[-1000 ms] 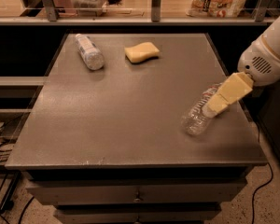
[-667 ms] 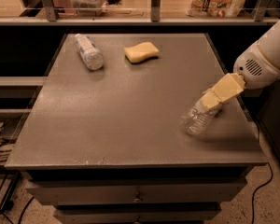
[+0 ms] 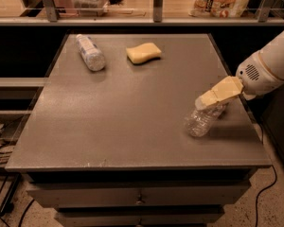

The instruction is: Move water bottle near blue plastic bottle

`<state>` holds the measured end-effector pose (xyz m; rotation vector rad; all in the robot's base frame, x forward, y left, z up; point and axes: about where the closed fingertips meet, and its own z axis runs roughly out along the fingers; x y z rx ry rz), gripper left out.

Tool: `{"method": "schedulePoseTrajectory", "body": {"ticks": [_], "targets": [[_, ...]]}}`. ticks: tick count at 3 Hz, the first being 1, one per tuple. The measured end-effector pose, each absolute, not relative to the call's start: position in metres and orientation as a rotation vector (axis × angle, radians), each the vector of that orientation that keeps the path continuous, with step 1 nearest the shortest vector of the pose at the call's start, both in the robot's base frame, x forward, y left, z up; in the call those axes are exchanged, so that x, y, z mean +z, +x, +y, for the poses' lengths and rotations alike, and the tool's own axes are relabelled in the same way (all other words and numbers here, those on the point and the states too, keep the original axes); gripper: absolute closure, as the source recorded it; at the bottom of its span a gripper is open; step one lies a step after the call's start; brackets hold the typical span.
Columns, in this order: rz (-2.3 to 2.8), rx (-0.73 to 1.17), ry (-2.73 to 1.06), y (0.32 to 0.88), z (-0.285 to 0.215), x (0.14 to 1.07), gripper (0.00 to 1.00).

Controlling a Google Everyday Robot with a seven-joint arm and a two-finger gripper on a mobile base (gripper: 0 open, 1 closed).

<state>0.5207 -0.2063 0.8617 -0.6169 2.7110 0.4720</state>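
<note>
one risk: hand point(image 3: 209, 98) (grasp cannot be told) at the neck of the water bottle point(image 3: 199, 123); crinkled plastic may roll off the bench point(image 3: 132, 122).

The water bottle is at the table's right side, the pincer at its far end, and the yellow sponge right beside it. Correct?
One thing is wrong. In the camera view the yellow sponge lies at the far side of the table, near the blue plastic bottle, well apart from the water bottle. The pincer is at that bottle's far end.
</note>
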Motion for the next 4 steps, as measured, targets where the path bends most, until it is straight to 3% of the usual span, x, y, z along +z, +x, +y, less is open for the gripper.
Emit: {"method": "schedulePoseTrajectory", "body": {"ticks": [1,4], "targets": [[2.742,0.522,-0.512,0.525,-0.205,0.847,0.0],[2.763,0.572,-0.465,0.528,-0.195,0.842,0.65]]}}
